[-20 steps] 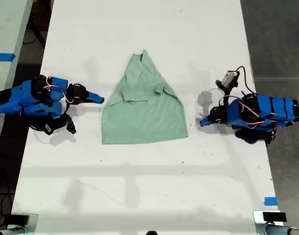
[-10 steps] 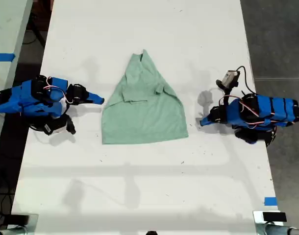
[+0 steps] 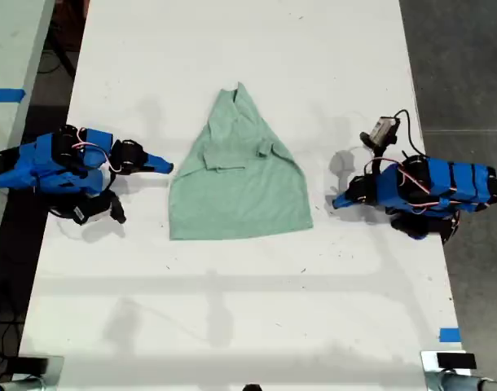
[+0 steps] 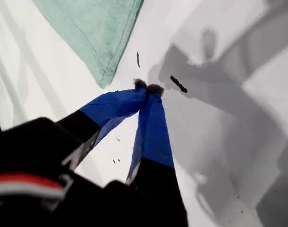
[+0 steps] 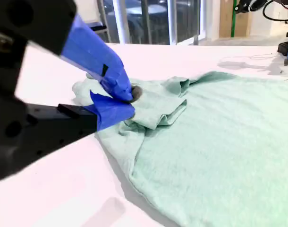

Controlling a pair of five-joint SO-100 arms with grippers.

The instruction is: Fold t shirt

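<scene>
Plainly the t shirt was thin, limp cloth, best pinched at a hem corner, while my first gripper and second gripper were both pressed together on nothing.

Bright, even overhead light; soft grey shadows fall on the white table; the wrist views blur up close

A robotics lab is indicated by a long white table marked with blue tape, grey concrete flooring and large glazed windows.
</scene>
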